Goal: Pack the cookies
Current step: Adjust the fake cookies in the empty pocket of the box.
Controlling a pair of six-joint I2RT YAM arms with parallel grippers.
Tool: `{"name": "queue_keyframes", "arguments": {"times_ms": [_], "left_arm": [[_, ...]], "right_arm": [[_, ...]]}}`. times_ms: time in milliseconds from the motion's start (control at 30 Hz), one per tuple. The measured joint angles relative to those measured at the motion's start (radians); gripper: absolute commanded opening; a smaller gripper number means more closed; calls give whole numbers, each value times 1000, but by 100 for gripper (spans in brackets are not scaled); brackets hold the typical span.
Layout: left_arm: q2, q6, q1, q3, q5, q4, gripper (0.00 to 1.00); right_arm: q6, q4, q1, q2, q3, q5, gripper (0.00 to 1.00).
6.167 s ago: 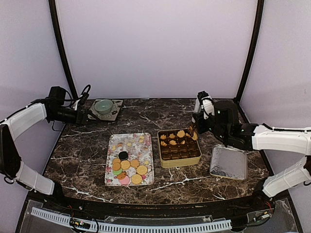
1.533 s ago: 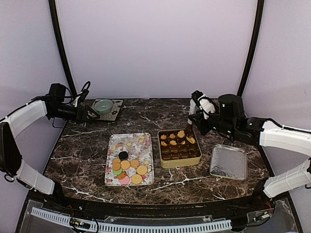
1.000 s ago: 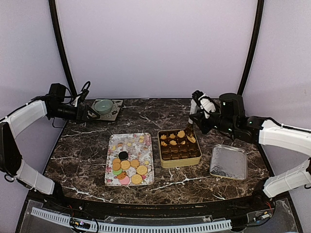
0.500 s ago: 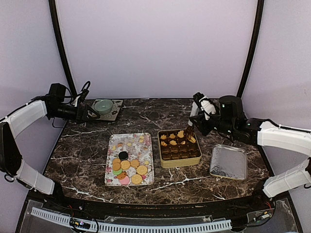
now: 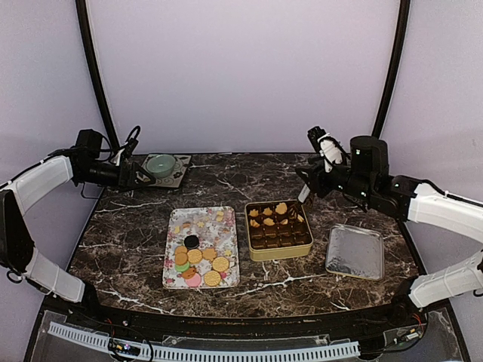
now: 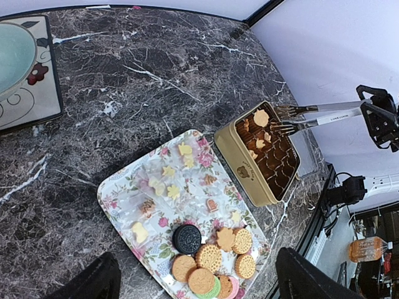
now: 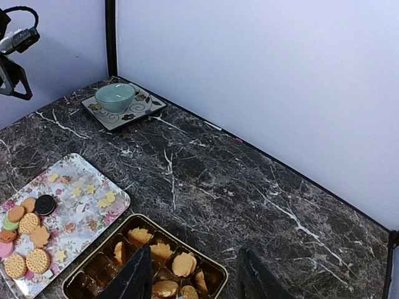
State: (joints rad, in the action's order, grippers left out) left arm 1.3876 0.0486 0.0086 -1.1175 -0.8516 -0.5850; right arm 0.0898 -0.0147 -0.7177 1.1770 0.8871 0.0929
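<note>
Several round cookies [image 5: 198, 261] lie piled at the near end of a flower-patterned tray [image 5: 204, 220], golden ones with a dark, a pink and a green one [image 6: 212, 274]. More golden cookies [image 7: 184, 264] sit in the paper cups of a gold tin [image 5: 260, 254]. My right gripper [image 5: 318, 176] is shut on metal tongs [image 6: 324, 115], whose tips hang apart and empty just above the tin's far right corner. My left gripper [image 5: 138, 177] is open and empty at the far left, beside a bowl [image 5: 161, 163].
The green bowl rests on a patterned square plate [image 5: 179, 178] at the back left. A silver tin lid [image 5: 355, 253] lies right of the tin. Black frame posts rise at both back corners, against lilac walls.
The right arm has drawn up and back to the right, lifting the tongs off the tin's far cups, and its grip has widened. The left arm has not moved.
</note>
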Motion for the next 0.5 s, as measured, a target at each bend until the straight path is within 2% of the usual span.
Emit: {"name": "queue_keyframes", "arguments": {"times_ms": [500], "left_arm": [[0, 0, 0, 0, -2, 0, 89]], "right_arm": [[-64, -15, 1, -13, -16, -12, 14]]}}
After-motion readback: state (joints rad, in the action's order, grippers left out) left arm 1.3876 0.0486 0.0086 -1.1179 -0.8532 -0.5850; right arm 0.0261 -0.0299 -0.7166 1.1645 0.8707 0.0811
